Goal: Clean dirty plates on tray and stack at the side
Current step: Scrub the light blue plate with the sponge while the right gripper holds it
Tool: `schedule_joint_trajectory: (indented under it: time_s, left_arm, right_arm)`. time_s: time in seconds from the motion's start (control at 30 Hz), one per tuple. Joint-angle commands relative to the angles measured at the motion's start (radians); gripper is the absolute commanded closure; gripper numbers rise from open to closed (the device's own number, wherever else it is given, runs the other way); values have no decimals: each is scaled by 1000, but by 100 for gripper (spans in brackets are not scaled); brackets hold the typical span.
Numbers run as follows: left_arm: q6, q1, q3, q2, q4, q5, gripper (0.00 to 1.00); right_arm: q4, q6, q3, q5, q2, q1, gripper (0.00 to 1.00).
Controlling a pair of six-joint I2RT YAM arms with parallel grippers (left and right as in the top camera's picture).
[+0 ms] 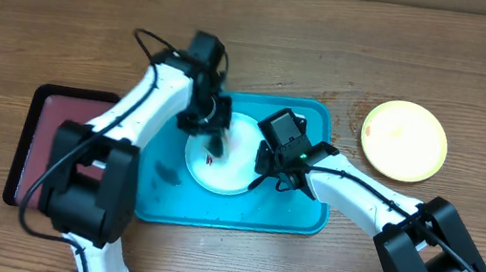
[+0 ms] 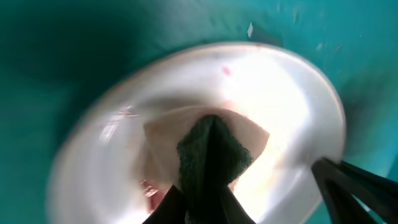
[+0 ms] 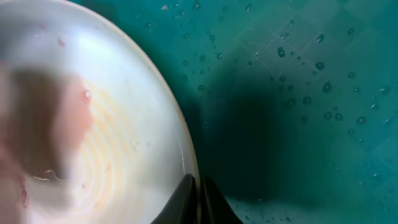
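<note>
A white plate (image 1: pixel 229 175) lies in the turquoise tray (image 1: pixel 241 215). My left gripper (image 1: pixel 214 137) is shut on a dark-green sponge (image 2: pixel 208 152) and presses it onto the plate's face (image 2: pixel 292 99). Pale brownish smears show around the sponge. My right gripper (image 1: pixel 264 173) is shut on the plate's right rim (image 3: pixel 186 155), one finger on each side of it. A yellow-green plate (image 1: pixel 404 140) lies on the table right of the tray. The third plate is out of view.
A maroon tray with a black rim (image 1: pixel 49 141) lies left of the turquoise tray, partly under my left arm. Water drops cover the tray floor (image 3: pixel 298 68). A dark smear (image 1: pixel 167 175) lies on the tray floor left of the plate.
</note>
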State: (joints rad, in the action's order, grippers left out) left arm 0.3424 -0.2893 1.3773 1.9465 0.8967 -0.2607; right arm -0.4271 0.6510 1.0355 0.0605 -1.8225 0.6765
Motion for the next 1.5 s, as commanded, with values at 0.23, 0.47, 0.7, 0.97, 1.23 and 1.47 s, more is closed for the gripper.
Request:
schedule_joint_trajectory:
  time_s: [0.23,0.47,0.7,0.97,1.23,1.47]
  left_arm:
    - [14,-76,-77,61,-91,-49,86]
    - [17,-64,-79,61,-66,18,26]
    - [17,-38,-3,42,31,17,34]
    - [17,-51,153,33,182,58,40]
    - [31,-82,88,35,172,72,49]
    - [63,-120,-27,35,62,80,46]
  right_arm:
    - [-1,4,-2,29,-4,-5,94]
    - [-1,4,-2,29,-4,-5,94]
    - [-1,4,-2,29,-4,-5,94]
    - [0,4,-2,29,-4,-5,94]
    - [0,4,-2,29,-4,-5,94]
    - [-1,4,-2,29,-4,-5,94]
